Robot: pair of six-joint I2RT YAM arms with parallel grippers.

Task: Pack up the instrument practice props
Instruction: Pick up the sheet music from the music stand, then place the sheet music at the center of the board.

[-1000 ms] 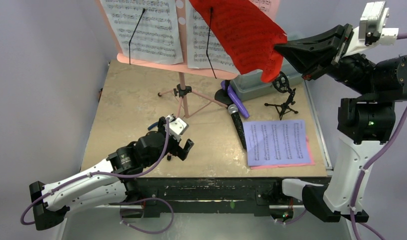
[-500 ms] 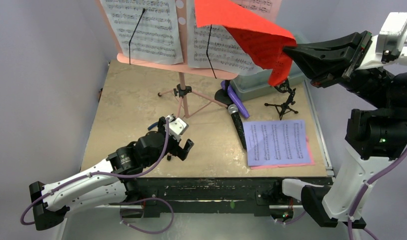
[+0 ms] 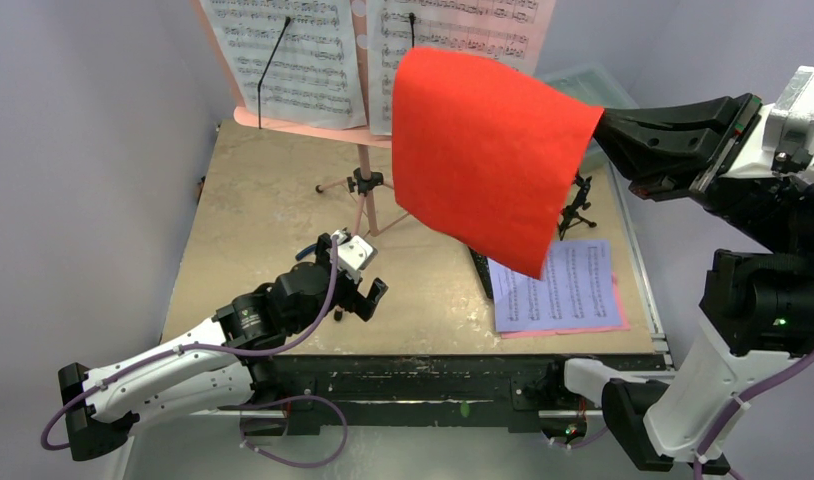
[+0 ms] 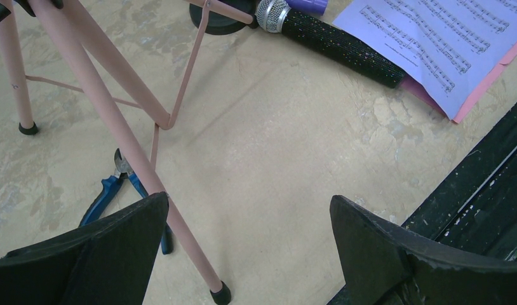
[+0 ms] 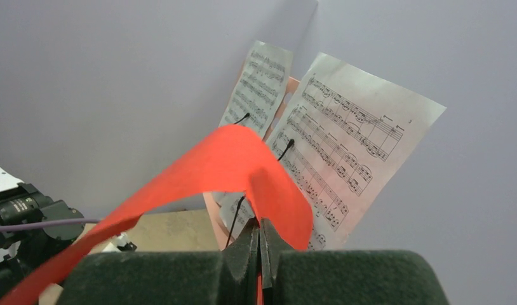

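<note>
My right gripper (image 3: 605, 122) is shut on the edge of a red music sheet (image 3: 483, 160), which hangs in the air over the table's back right. In the right wrist view the red music sheet (image 5: 224, 159) curls up from the closed right gripper (image 5: 260, 230). Two white sheets (image 3: 283, 50) stay clipped on the pink music rack (image 3: 364, 185). A lavender sheet (image 3: 573, 285) lies flat at the front right. The black mic (image 4: 335, 43) and the tip of the purple mic (image 4: 307, 5) lie beside it. My left gripper (image 4: 249, 222) stands open and empty next to a rack leg (image 4: 116, 127).
Blue-handled pliers (image 4: 110, 194) lie behind the rack leg. A corner of the greenish plastic box (image 3: 583, 80) and part of a black mic support (image 3: 580, 205) show past the red sheet. The table's black front edge (image 4: 484, 184) is close to the left gripper.
The right gripper has swung right and slightly up, pulling the red sheet off the rack; the sheet now hangs flat, hiding the mics and most of the box. The left arm is still.
</note>
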